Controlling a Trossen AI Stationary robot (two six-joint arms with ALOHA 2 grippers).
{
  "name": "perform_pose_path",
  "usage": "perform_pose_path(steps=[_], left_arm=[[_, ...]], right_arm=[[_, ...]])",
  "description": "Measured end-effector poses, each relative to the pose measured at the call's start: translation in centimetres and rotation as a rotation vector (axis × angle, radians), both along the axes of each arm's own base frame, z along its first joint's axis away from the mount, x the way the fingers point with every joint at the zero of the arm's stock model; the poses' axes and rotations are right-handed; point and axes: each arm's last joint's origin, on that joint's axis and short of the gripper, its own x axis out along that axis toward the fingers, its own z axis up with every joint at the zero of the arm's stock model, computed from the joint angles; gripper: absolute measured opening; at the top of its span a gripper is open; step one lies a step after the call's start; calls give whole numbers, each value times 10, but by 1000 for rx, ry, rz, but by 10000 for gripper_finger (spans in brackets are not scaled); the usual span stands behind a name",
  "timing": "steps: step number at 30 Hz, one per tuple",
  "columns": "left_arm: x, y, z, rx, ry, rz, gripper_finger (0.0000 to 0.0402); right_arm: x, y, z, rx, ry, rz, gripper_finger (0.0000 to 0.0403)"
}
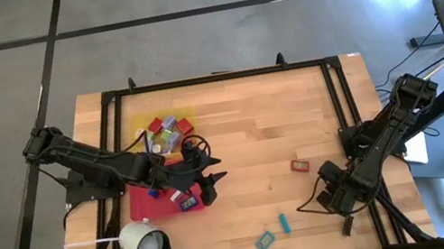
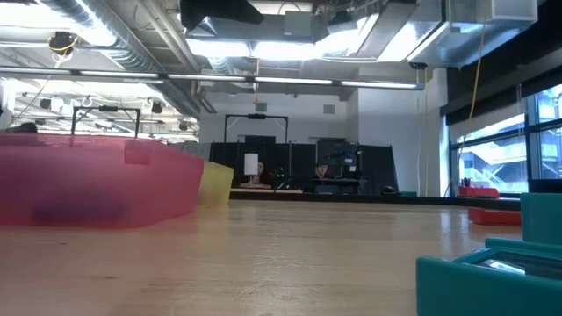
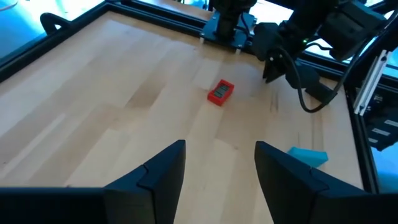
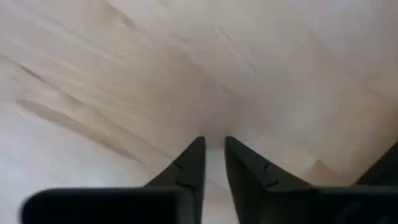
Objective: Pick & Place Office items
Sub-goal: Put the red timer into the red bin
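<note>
Wooden tabletop (image 1: 243,139) holds the red tray (image 1: 149,203). Left gripper (image 1: 212,170) hovers at the tray's edge, fingers apart, empty. Right gripper (image 4: 213,163), well away from the tray, pinches together on bare wood, seemingly holding nothing. A red block (image 1: 300,166) lies between them; likely a missed pick, so reopening and realigning comes next.

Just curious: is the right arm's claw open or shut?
Shut. The right claw has its fingers nearly together over bare table, nothing visible between them.

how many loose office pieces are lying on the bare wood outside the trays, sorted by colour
Red: 1, the red piece
Teal: 2, the flat teal piece and the teal stick
Black: 1, the small piece near the right gripper
Total: 4 on the bare wood that can be told apart from above.
</note>
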Motion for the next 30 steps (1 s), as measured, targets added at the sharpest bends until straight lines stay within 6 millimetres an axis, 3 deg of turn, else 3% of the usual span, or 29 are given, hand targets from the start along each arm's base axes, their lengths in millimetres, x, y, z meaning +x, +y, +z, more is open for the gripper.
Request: perform_pose_path(steps=[12,18,23,30], left_arm=[[0,2,0,27,-5,43,189],[0,2,0,27,-5,43,191],[1,2,-1,28,-2,43,187],[1,2,-1,58,9,26,189]], right_arm=[[30,-6,17,-148,-207,201,232],[49,-30,18,-182,-170,129,296],[63,-48,18,-176,-124,271,322],[78,-71,18,-182,-96,403,323]])
